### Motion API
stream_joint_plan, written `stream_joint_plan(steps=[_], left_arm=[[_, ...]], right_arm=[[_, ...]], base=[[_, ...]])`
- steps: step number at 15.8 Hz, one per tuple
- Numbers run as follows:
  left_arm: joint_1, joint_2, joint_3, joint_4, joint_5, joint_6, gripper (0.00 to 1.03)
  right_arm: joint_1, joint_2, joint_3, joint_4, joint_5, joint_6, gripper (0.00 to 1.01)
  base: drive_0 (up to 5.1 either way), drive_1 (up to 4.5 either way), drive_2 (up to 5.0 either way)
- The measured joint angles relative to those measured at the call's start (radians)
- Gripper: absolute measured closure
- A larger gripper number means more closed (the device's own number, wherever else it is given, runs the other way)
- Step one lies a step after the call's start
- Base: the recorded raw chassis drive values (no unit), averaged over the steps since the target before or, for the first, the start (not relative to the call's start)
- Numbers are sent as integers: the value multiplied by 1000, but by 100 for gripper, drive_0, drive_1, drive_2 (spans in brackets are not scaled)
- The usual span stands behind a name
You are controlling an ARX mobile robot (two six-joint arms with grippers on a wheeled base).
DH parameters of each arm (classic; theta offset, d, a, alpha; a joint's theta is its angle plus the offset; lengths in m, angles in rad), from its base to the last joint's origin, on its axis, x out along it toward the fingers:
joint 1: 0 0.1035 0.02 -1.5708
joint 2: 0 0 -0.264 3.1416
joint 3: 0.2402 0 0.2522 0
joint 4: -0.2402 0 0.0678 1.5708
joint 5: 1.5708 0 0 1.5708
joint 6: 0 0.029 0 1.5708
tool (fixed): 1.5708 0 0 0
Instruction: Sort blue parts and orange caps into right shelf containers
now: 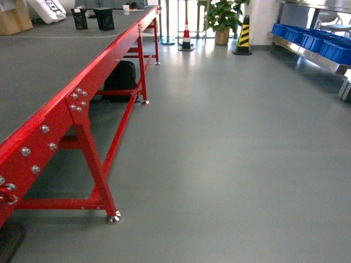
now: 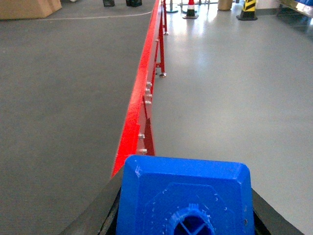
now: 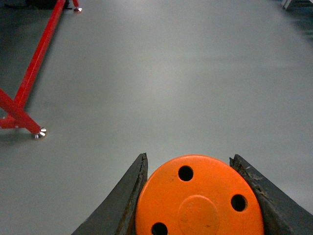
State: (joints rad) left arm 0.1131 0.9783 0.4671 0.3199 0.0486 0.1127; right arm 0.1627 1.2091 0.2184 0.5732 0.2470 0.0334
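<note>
Carrying both pieces toward the blue crates (image 1: 323, 41) at upper right: the left gripper (image 2: 186, 205) is clamped on a blue part (image 2: 183, 191), the right gripper (image 3: 195, 196) on an orange cap (image 3: 200, 200).

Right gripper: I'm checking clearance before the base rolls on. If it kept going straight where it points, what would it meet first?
Judging loosely, only bare floor: the right gripper, holding the orange cap, faces open floor, table leg off left.
</note>
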Motion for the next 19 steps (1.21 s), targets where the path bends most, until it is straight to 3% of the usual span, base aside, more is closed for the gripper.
stream_joint_plan(steps=[19], left_arm=[[-1,-2,0,-5,3,0,58]], right_arm=[[-6,0,-1,-5,3,0,58]], base=[[506,-145,-308]])
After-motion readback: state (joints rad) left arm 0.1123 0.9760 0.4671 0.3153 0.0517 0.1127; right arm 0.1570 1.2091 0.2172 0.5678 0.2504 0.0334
